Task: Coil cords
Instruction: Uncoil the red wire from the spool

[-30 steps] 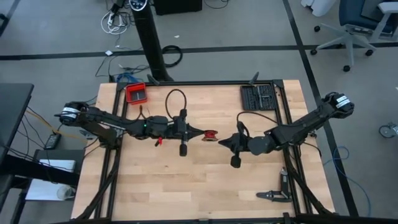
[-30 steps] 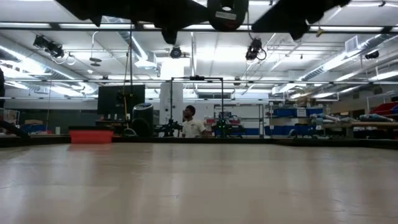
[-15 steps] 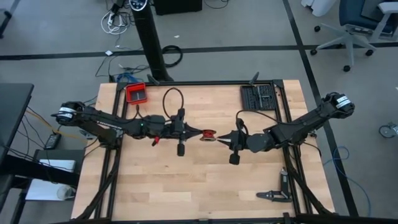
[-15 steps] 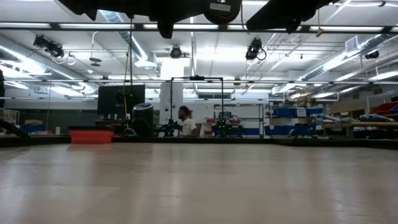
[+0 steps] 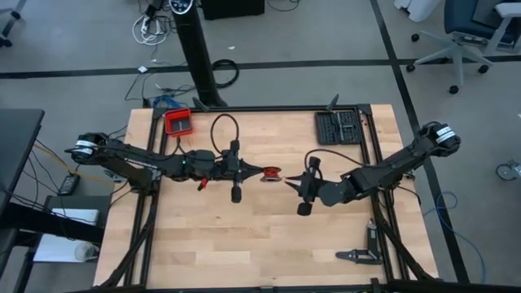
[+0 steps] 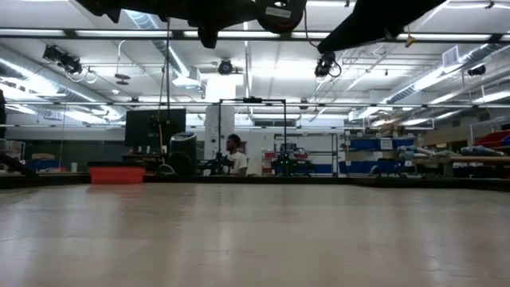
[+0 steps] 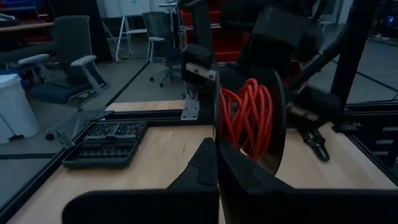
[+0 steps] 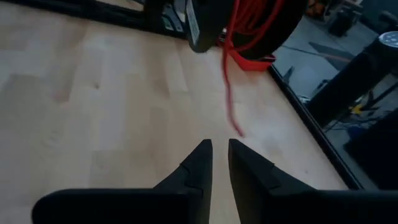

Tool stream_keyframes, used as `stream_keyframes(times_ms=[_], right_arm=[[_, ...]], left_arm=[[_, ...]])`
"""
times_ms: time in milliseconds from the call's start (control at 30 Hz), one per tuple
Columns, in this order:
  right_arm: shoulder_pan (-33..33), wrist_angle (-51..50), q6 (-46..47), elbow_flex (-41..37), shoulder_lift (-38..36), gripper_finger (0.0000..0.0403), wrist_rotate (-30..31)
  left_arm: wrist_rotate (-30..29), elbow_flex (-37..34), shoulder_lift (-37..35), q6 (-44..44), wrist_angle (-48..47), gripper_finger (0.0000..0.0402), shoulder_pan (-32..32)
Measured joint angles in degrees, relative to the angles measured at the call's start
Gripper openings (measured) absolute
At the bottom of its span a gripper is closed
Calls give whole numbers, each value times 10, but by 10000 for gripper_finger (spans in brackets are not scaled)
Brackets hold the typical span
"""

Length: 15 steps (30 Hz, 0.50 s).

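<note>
Wood tabletop (image 5: 244, 244) framed by black rails, open lab floor around it. Left gripper (image 5: 259, 171) sits mid-table with fingers pinched together on a dark spool (image 7: 273, 124) — the red cord (image 5: 272, 172) is wound on that spool right at its fingertips, seen up close as red coils (image 7: 245, 118) in the left wrist view. Right gripper (image 5: 290, 180) faces it from the other side, tips just short of the spool, fingers (image 8: 196, 162) standing slightly apart with a narrow gap, nothing between them. A loose red cord tail (image 8: 230, 99) hangs off the spool ahead of the right gripper's tips, not touching them. Behind the left gripper: black cable loop (image 5: 226, 130) and red tray (image 5: 178, 121) at the table's far edge. Beyond the right gripper — a black tool case (image 5: 339, 127); pliers (image 5: 358, 254) lie well in front of it near the front rail. Low view shows a person (image 6: 236, 155) far off in the room.
</note>
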Motion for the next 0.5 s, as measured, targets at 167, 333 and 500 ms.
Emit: stream_keyframes(times_ms=[167,333,500], right_arm=[[1,19,-35,0,24,50,39],[6,36,-59,0,36,50,70],[4,35,-59,0,40,50,80]], left_arm=[[0,0,0,-2,-2,0,0],[0,0,0,-6,-13,0,0],[0,0,0,-6,-13,0,0]])
